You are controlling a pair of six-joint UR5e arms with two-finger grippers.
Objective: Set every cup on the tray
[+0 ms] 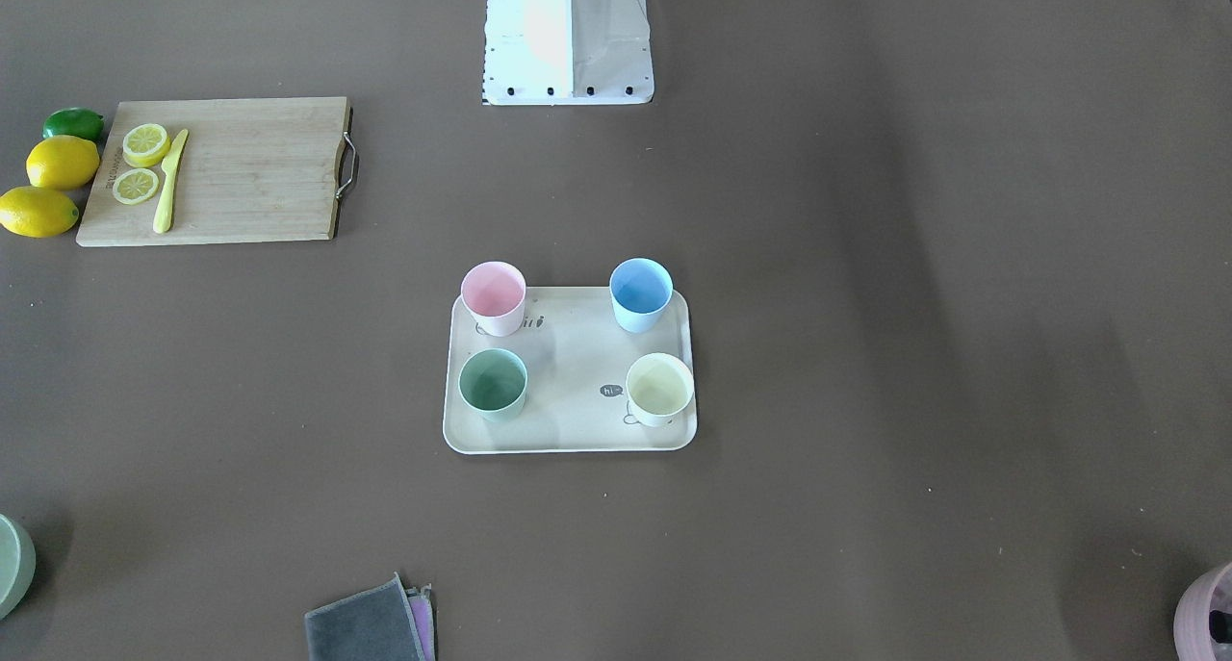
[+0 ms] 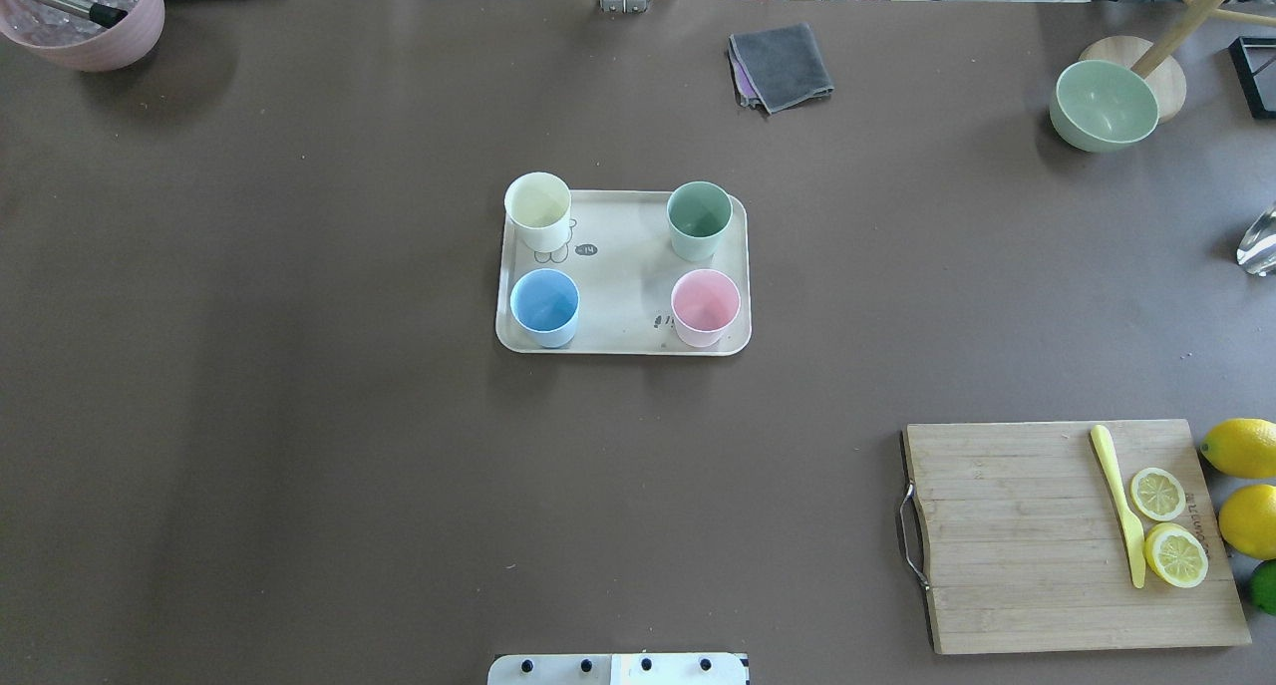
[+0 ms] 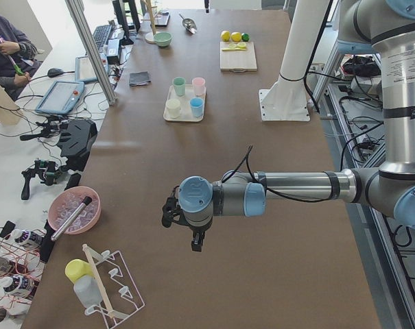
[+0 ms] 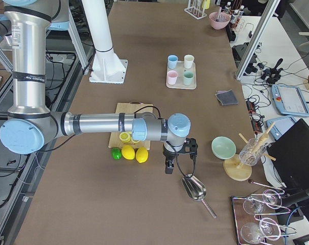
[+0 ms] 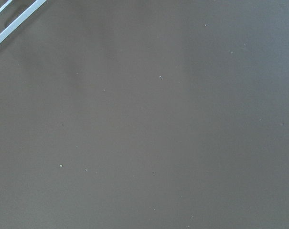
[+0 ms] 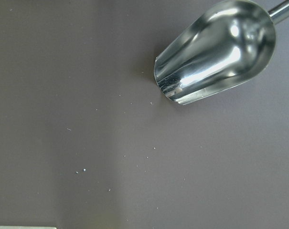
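Although far from left claw (image 3: pixel 195 245) and right claw (image 4: pixel 168 168), cups (image 1: pixel 641 293): on tray (image 1: pixel 577 372).
Claws: aperture indeterminable.
Risk: stray sweep could topple cups.

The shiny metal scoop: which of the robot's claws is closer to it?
Right. The right claw hangs just beside the metal scoop; the left claw is far off at the opposite end, beyond the tray.

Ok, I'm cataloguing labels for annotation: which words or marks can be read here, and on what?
"hi": in a small dark speech bubble printed on the tray.
Script on the tray by the pink cup: mostly hidden, unreadable.
Printed mark along the cutting board edge: too small to read.
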